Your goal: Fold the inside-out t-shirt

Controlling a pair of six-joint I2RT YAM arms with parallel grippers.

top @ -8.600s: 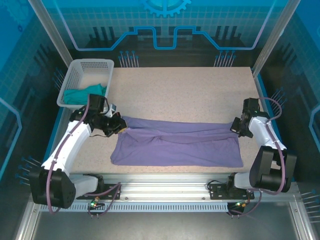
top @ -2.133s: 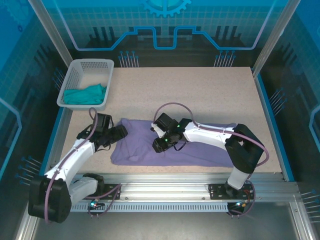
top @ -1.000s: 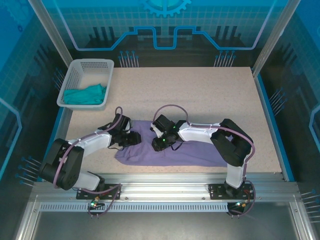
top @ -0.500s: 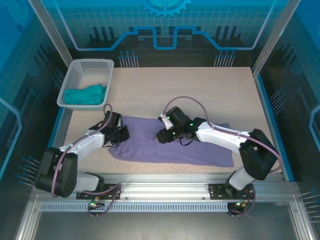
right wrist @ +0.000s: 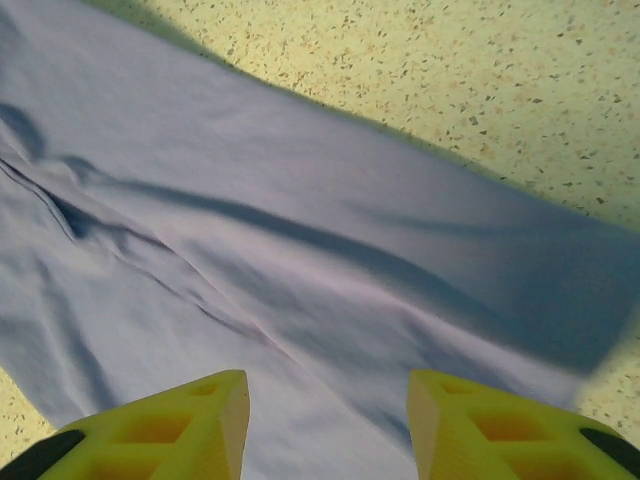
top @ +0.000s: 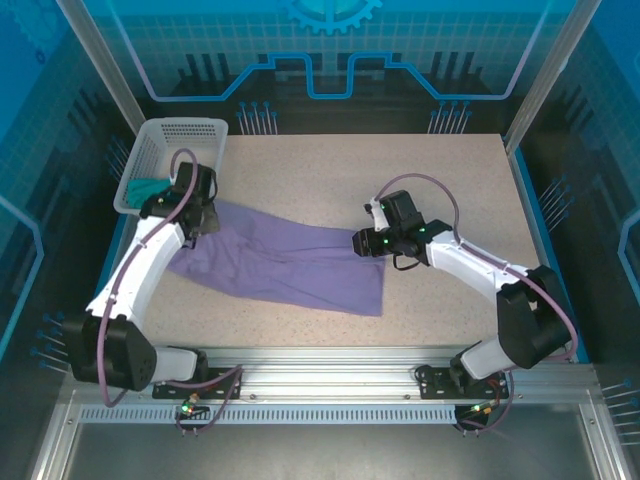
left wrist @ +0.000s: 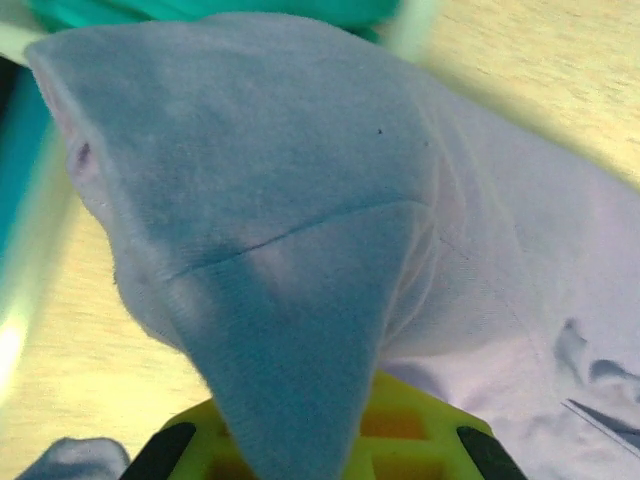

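The inside-out t-shirt [top: 280,265] is a lavender-purple cloth, stretched slantwise from the basket's front corner down to the table's middle front. My left gripper [top: 203,222] is at the cloth's far left end, shut on a bunched corner. In the left wrist view that corner of the t-shirt [left wrist: 300,200] drapes over my left gripper [left wrist: 300,450] and hides the fingertips. My right gripper [top: 360,243] hovers at the cloth's upper right edge. In the right wrist view my right gripper [right wrist: 325,420] stands open, with the t-shirt [right wrist: 250,250] lying loose below it.
A white basket [top: 175,130] with a teal-green garment [top: 145,188] stands at the back left, right beside my left gripper. The speckled table [top: 400,180] shows bare at the back and right. Blue enclosure walls stand round the table.
My left gripper shut on the shirt's left end and dragged it back-left toward the basket. My right gripper opened and drew away to the right. The shirt now lies slantwise.
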